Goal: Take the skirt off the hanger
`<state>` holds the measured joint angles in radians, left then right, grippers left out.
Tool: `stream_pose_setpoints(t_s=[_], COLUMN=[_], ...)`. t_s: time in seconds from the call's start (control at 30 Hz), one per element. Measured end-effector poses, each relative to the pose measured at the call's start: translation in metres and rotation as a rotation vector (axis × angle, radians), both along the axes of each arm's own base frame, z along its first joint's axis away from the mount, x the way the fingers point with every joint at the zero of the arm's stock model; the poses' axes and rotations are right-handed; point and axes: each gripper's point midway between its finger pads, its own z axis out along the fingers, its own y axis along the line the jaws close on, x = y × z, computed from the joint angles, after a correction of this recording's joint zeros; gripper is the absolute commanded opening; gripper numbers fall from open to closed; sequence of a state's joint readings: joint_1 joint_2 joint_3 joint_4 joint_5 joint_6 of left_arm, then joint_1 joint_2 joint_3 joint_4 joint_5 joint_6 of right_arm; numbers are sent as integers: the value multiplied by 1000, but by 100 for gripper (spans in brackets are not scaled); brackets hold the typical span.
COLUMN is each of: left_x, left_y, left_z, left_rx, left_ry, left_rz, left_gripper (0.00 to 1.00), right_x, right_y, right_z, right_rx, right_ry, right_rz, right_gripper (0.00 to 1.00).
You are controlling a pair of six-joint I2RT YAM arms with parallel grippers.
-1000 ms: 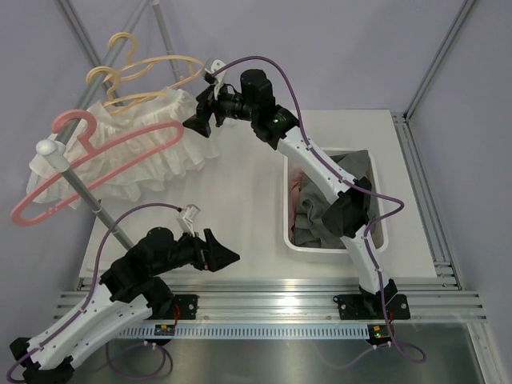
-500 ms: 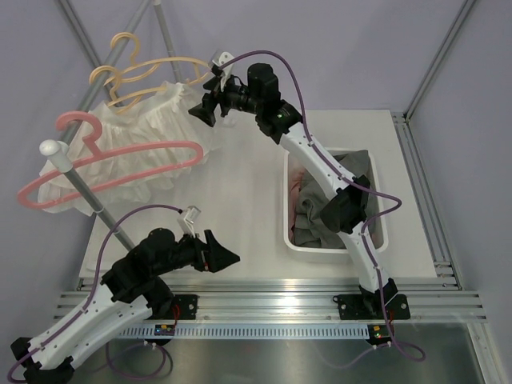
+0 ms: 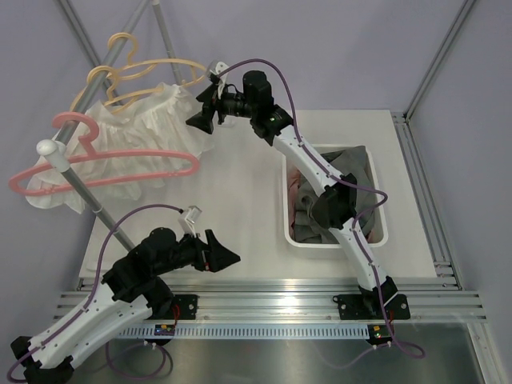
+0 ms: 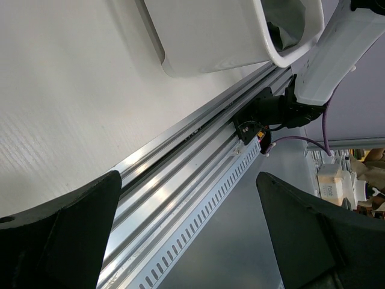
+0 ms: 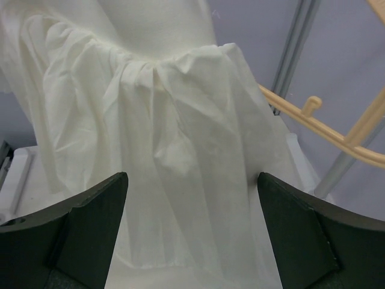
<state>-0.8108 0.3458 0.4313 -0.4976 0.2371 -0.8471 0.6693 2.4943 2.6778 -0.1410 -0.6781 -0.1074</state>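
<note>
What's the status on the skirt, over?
Right gripper open, facing skirt, no grip. Left gripper open, idle. Skirt hanging on rack. Nothing in between.

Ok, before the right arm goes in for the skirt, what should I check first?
1. Right gripper open: ok, the jaws are wide apart with nothing between them.
2. Skirt lined up ahead of it: ok, white fabric fills the right wrist view between the fingers.
3. Contact with the fabric: cannot tell.
4. Which hanger bears the skirt: cannot tell, as both the pink hanger and the tan hanger sit against it.
5. Left gripper out of the way: ok, it is open and low by the front rail, apart from the rack.
</note>
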Motion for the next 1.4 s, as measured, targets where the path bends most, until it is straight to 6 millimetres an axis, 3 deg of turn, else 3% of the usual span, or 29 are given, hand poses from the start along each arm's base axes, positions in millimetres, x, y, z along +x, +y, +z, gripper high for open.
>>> stream_pose_setpoints(t_s=[0.17,0.43,0.57,0.7,0.87,1.0,1.17,1.27,1.4], left_x=[1,2,2,2,2,2,2,2,2], left_y=[-1,-2,-2,-2,-2,-2,-2,-2,-2], left_z=[-2,-1,1,2,2,2,2,2,0], left_rx=[8,4,-5,-6,-6,-6,-7,-6,0], left_ry=[8,4,-4,-5,-5,-5,-4,-2,3], left_rz=[0,0,0,0,0,0,1,1,2], left_gripper=[99,99,99,99,99,99,99,99,99], right_x=[-23,-63,-84,-95,-85,-70,-49,-37,-27], right_y=[4,-11,-27,-43,-55,-59,-51,-37,-17], right_z=[1,-31,-19,13,54,75,95,91,56], right_rx=[18,-57,-54,-22,6,12,36,42,23], right_ry=[40,177,174,112,-2,-60,-132,-147,-92], right_rz=[128,207,199,153,38,-45,-81,-54,8], right_gripper=[88,83,83,88,95,99,99,99,97])
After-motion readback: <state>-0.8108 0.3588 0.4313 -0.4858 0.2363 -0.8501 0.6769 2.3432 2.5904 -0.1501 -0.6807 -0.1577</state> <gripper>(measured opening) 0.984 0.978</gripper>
